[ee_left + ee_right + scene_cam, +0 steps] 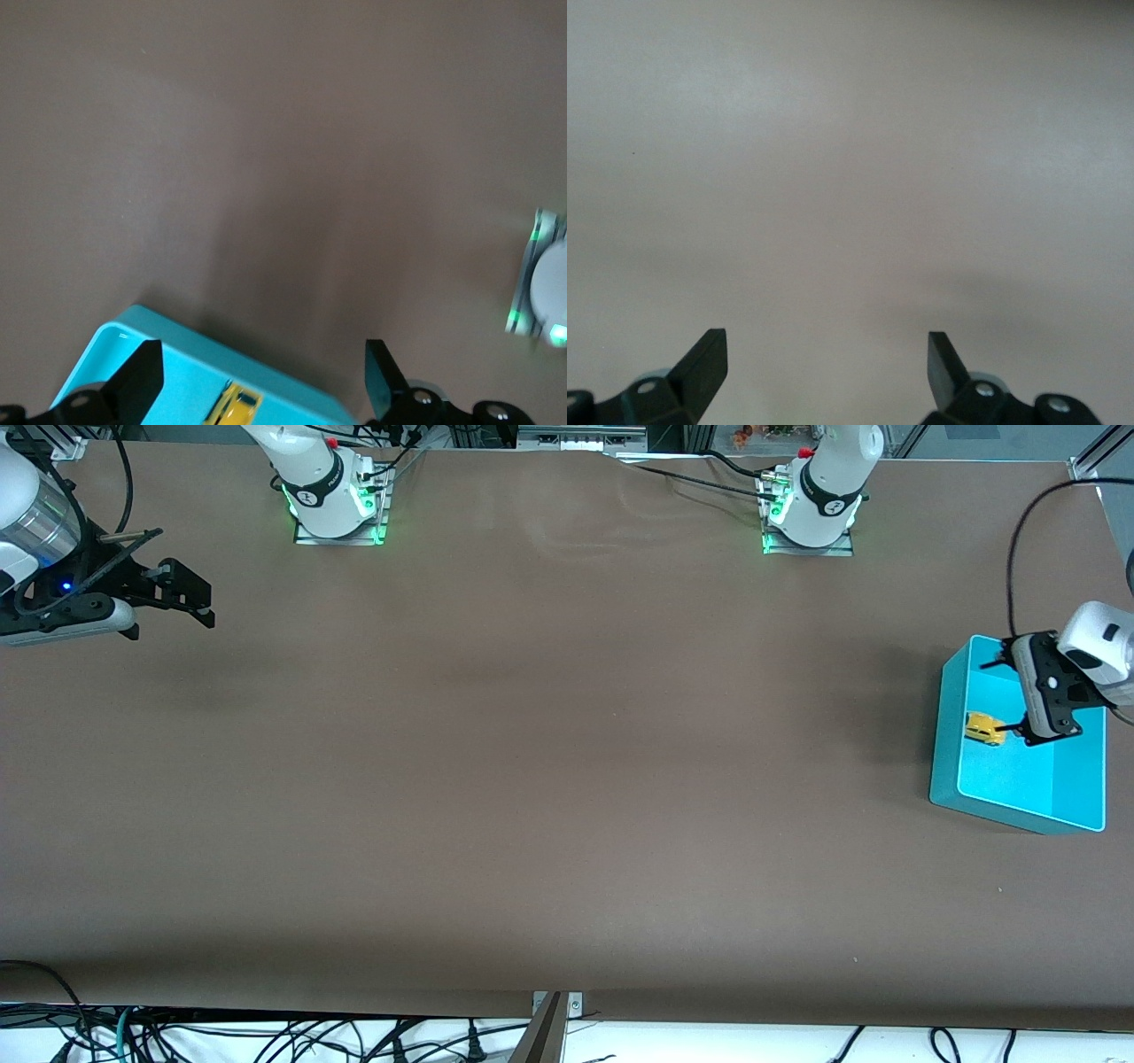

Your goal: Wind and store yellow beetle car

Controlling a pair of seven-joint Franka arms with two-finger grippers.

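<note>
The yellow beetle car (pixel 984 729) sits inside a turquoise bin (pixel 943 762) that stands on the brown bench (pixel 549 779) at the left arm's end. The car rests on the bin's floor close to the wall that faces the middle of the bench, and nothing grips it.

The left gripper (pixel 1019 695) hangs over the bin, well above the car, its fingers spread wide and holding nothing. In the left wrist view the two dark fingers (pixel 142 379) stand well apart, with the yellow car (pixel 235 409) showing between them at the edge of the picture, down inside the bin (pixel 115 345). The car is free of both fingers there. A robot base with green lights (pixel 545 288) shows at the side of the same view, well apart from the bin.

The right gripper (pixel 186 593) waits over bare bench at the right arm's end, well apart from the bin and the car. Its fingers are also spread wide and hold nothing; the right wrist view shows them (pixel 704 363) over plain bench surface only.

Both arm bases (pixel 337 500) stand along the edge of the bench farthest from the front camera, each lit green at its foot
</note>
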